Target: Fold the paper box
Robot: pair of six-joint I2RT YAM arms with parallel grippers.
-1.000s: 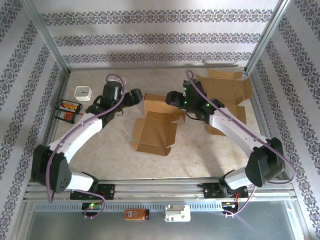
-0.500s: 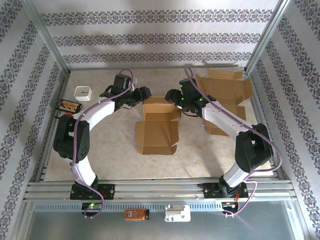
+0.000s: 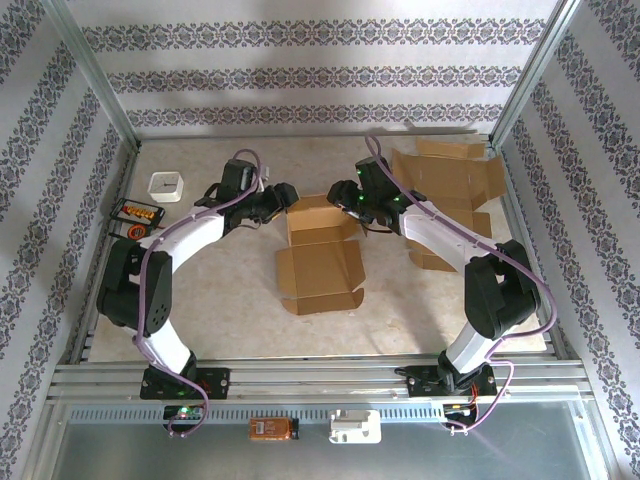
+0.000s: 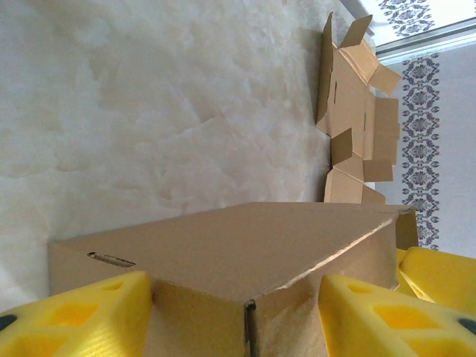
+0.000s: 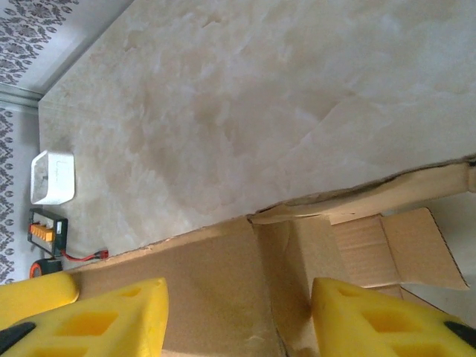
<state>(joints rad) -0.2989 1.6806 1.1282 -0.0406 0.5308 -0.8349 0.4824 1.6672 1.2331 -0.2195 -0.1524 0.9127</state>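
The brown paper box (image 3: 320, 272) lies mid-table with its lid flap spread toward me and its rear walls raised. My left gripper (image 3: 285, 197) is at the rear left corner. In the left wrist view the yellow pads (image 4: 82, 320) stand on both sides of a box (image 4: 223, 245) corner, the left gripper (image 4: 234, 316) still part open. My right gripper (image 3: 343, 195) is at the rear right corner. Its jaws (image 5: 238, 320) straddle the box wall (image 5: 216, 275) and a folded-in flap; one pad touches the flap, the other stands off, still open.
Flat unfolded cardboard blanks (image 3: 450, 190) lie at the back right, also seen from the left wrist (image 4: 357, 126). A small white case (image 3: 165, 186) and a black-orange device (image 3: 135, 215) sit at the left. Metal frame posts and walls ring the table.
Both arms swung in to the box's rear corners and their jaws narrowed. The box turned square to me and shifted slightly right, its rear walls now standing.
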